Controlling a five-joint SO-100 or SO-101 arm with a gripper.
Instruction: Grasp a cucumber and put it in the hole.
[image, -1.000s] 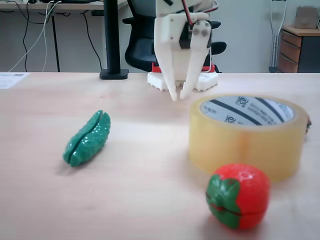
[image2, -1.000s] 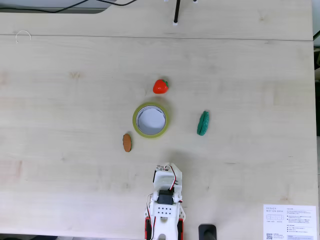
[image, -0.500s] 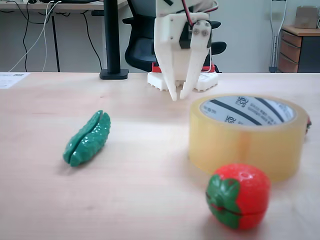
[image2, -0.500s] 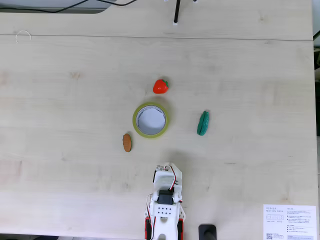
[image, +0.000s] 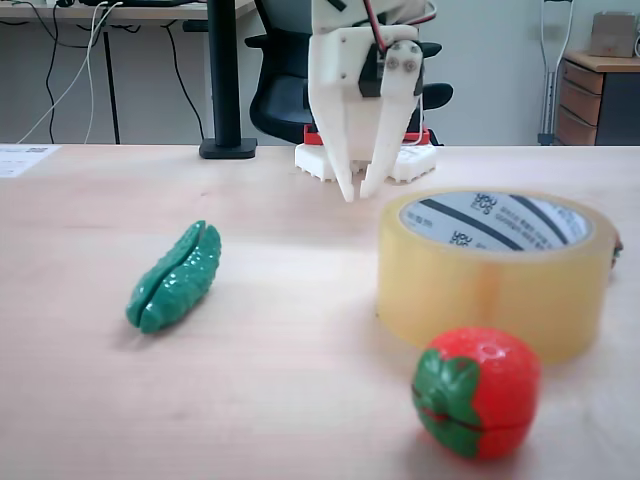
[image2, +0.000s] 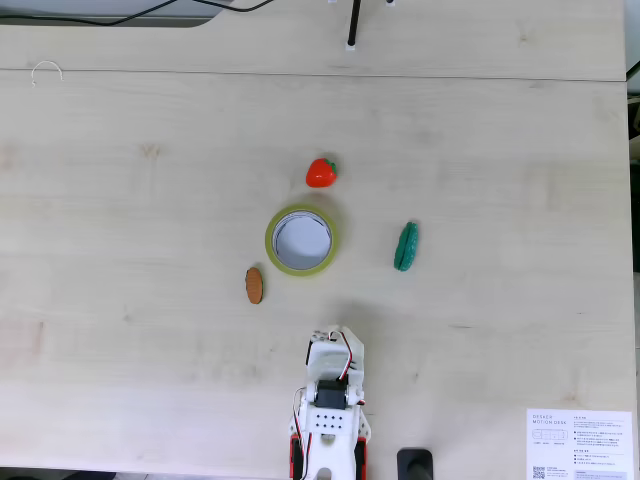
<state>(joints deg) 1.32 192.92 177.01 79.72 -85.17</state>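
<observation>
the gripper (image: 354, 196) hangs above the table (image: 280, 400) with its two white fingers pointing down, the tips close together with just a narrow gap between them and nothing held; in the view from above the gripper (image2: 338, 331) sits at the front of the white arm near the bottom edge, and there the fingers are too small to tell apart

the low side view shows the finger gap, the tips off the wood, and the arm's red and white base behind them; it also shows the print and dark stripes on the white core inside the tape roll (image: 495, 268). the view from above gives the layout instead: the tape roll (image2: 300, 240) lies flat just ahead of the gripper, its hole (image2: 302, 240) open and round, with bare table seen through it. that view also shows a small brown oval piece (image2: 254, 285) lying to the left of the roll, and a white printed sheet (image2: 580, 444) at the bottom right corner

the cucumber (image2: 405, 246) lies flat on the table, well apart from the gripper, ahead of it and to the right in the view from above, beside the roll but not touching it. in the low view the cucumber (image: 175, 277) is to the left of the fingers and nearer the camera, its seam facing up

the red strawberry (image2: 321, 172) lies beyond the roll from the gripper; in the low view the strawberry (image: 476, 392) stands closest to the camera, in front of the roll
</observation>
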